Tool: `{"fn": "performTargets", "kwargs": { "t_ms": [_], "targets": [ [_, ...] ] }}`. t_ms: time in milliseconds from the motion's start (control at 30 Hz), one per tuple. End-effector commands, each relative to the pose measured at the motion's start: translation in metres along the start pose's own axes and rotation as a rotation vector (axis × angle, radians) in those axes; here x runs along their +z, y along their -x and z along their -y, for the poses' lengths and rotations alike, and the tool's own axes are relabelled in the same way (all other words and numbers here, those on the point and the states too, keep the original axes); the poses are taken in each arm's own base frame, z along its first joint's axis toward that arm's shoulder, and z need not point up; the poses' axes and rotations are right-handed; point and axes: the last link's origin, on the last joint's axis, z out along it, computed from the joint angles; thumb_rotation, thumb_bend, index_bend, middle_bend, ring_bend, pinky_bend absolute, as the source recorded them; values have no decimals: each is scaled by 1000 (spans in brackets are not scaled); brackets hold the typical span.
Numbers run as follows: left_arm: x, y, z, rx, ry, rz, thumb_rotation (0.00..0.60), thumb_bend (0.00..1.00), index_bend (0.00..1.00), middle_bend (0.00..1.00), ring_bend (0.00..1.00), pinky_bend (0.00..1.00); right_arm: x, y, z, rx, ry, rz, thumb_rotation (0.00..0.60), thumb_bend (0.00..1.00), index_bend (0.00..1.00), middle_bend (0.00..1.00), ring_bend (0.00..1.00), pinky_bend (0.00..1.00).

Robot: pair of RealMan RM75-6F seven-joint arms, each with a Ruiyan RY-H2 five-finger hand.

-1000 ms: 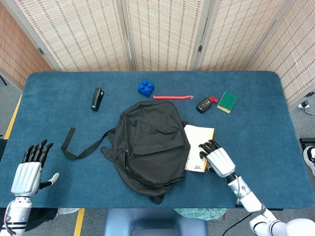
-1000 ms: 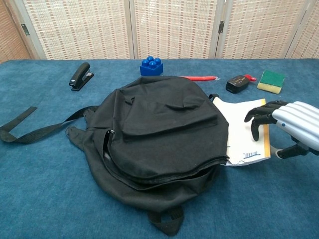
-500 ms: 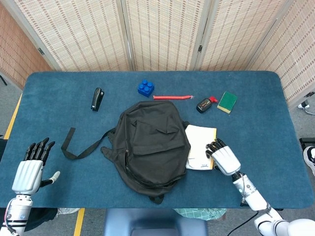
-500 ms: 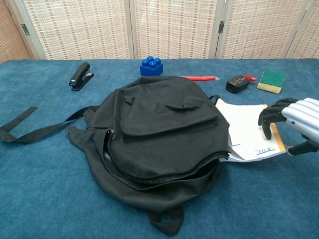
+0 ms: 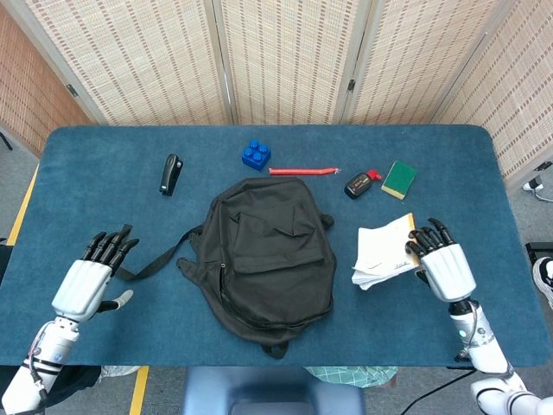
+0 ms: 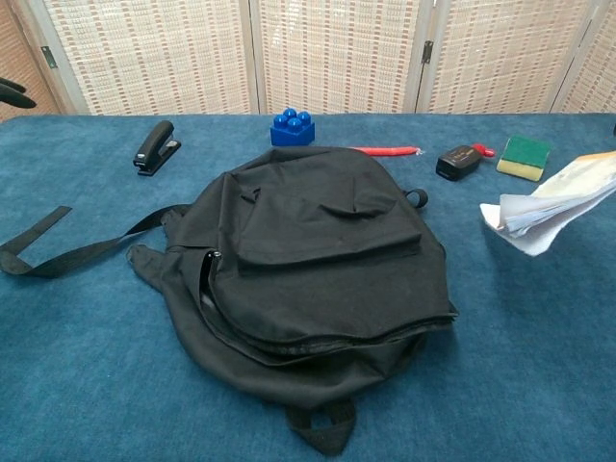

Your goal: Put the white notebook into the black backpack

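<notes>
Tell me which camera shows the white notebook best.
The head view. It shows the whole white notebook from above, held by the right hand to the right of the black backpack. The chest view catches only part of the notebook at its right edge, lifted with pages fanned, the hand out of frame.

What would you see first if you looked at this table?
First the big black backpack lying flat in the middle of the blue table, its long strap trailing out to the left. Next, the right hand on the right side, holding the white notebook lifted and tilted, pages fanning. The bright blue toy brick sits behind the backpack.
</notes>
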Motion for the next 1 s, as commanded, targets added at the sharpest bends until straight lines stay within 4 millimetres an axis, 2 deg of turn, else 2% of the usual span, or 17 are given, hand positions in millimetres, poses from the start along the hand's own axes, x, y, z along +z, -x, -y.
{"fn": "performTargets", "kwargs": {
  "t_ms": [33,233,367,700,867,1000],
  "targets": [
    [18,-2,-15,25,87,20,600,288,152,45,91,0,5,-23,-9,-36,19,-93,600,432,805,451,360,236],
    [39,3,-52,52,242,93,600,288,161,52,93,0,14,-49,-14,-59,34,-170,600,433,815,459,362,236],
    [49,11,-80,70,345,149,600,288,163,53,94,0,15,-54,-16,-66,43,-169,600,433,826,466,370,241],
    [69,51,-139,68,504,278,600,288,167,54,94,0,10,-45,-14,-47,56,-121,600,432,863,482,383,250],
    [77,62,-154,54,516,295,600,288,173,54,94,0,7,-42,-13,-43,58,-108,600,433,865,483,384,251],
    [86,80,-174,42,520,321,600,288,176,54,93,0,4,-38,-12,-36,61,-91,600,432,867,485,385,251]
  ]
}}
